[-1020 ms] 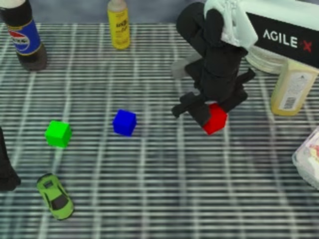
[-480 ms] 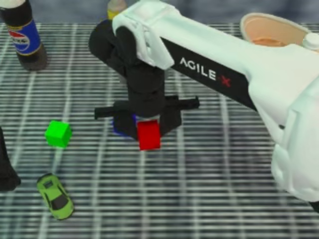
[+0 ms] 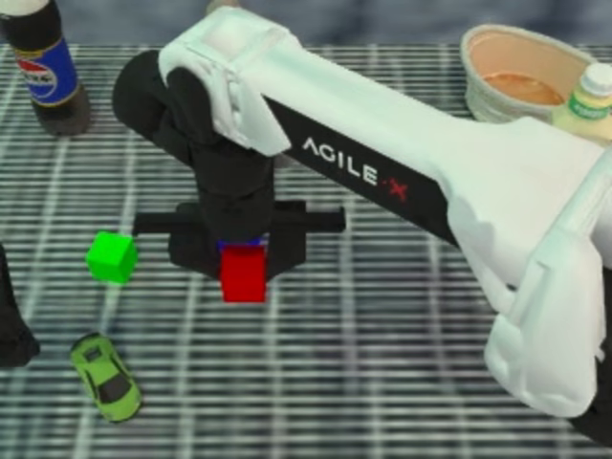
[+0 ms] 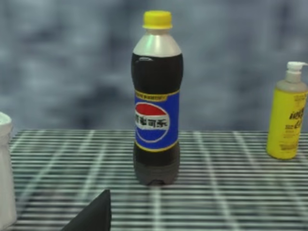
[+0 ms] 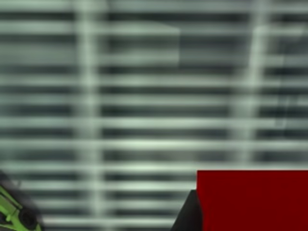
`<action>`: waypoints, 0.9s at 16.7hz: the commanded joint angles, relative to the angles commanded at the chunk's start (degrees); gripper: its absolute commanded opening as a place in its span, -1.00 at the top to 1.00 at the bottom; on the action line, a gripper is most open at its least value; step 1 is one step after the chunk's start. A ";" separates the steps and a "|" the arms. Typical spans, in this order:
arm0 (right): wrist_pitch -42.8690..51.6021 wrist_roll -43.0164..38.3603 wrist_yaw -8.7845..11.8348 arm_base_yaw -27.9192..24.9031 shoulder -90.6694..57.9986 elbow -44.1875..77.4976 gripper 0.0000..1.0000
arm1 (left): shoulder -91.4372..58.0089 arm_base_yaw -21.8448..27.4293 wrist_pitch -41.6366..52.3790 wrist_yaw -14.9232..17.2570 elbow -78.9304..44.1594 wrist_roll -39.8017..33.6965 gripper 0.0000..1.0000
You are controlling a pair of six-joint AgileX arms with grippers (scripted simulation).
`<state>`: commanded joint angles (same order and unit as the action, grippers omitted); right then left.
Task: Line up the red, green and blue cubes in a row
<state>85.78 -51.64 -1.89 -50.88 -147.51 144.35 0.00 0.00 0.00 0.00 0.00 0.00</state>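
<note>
Right gripper (image 3: 243, 260) reached across to left-centre of the table (image 3: 402, 382), fingers pinching the red cube (image 3: 243, 275); cube hangs at the near side of the gripper, seemingly lifted off the surface, though height hard to judge from above. Blue cube (image 3: 241, 244) almost fully hidden under the gripper, only a thin blue sliver visible just far of the red one. Green cube (image 3: 112, 256) on the table to the left of both, apart from them. Lime toy car (image 3: 105, 377) nearer and slightly left of the green cube. Cola bottle (image 3: 44, 65) upright at far left. Bowl (image 3: 507, 72) at far right, pale bottle (image 3: 585, 98) just beside it. Left gripper (image 3: 11, 330) parked at the left edge, finger state cannot tell. Yellow pump bottle (image 4: 286, 120) upright in left wrist view, to one side of the cola bottle.
</note>
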 joint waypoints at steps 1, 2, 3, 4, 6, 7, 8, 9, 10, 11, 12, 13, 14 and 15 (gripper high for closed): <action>0.00 0.00 0.00 0.00 0.00 0.00 1.00 | 0.00 0.00 0.00 0.00 0.00 0.00 -1.00; -0.14 -0.03 0.11 0.26 0.22 -0.14 1.00 | 0.00 0.00 0.00 0.00 0.00 0.00 -1.00; -0.33 -0.01 0.11 0.25 0.25 -0.32 1.00 | 0.00 0.00 0.00 0.00 0.00 0.00 -1.00; -1.11 0.03 0.11 0.22 0.38 -1.09 1.00 | 0.00 0.00 0.00 0.00 0.00 0.00 -1.00; -4.31 -0.02 0.10 0.23 0.69 -4.38 1.00 | 0.00 0.00 0.00 0.00 0.00 0.00 -1.00; -6.37 -0.09 0.09 0.23 0.82 -6.71 1.00 | 0.00 0.00 0.00 0.00 0.00 0.00 -1.00; -8.58 -0.13 0.09 0.19 0.93 -9.32 1.00 | 0.00 0.00 0.00 0.00 0.00 0.00 -1.00; -10.87 -0.14 0.09 0.12 1.04 -11.98 1.00 | 0.00 0.00 0.00 0.00 0.00 0.00 -1.00; -13.08 -0.14 0.08 0.03 1.12 -14.35 1.00 | 0.00 0.00 0.00 0.00 0.00 0.00 -1.00; -14.95 -0.15 0.06 -0.06 1.20 -16.22 1.00 | 0.00 0.00 0.00 0.00 0.00 0.00 -1.00; -16.22 -0.17 0.04 -0.14 1.23 -17.47 1.00 | 0.00 0.00 0.00 0.00 0.00 0.00 -1.00; -16.89 -0.19 0.02 -0.19 1.24 -18.14 1.00 | 0.00 0.00 0.00 0.00 0.00 0.00 -1.00; -16.99 -0.19 0.01 -0.20 1.24 -18.24 1.00 | 0.00 0.00 0.00 0.00 0.00 0.00 -1.00; -16.99 -0.19 0.01 -0.20 1.24 -18.24 1.00 | 0.00 0.00 0.00 0.00 0.00 0.00 -1.00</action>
<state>68.79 -51.83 -1.87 -51.08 -146.27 126.11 0.00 0.00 0.00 0.00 0.00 0.00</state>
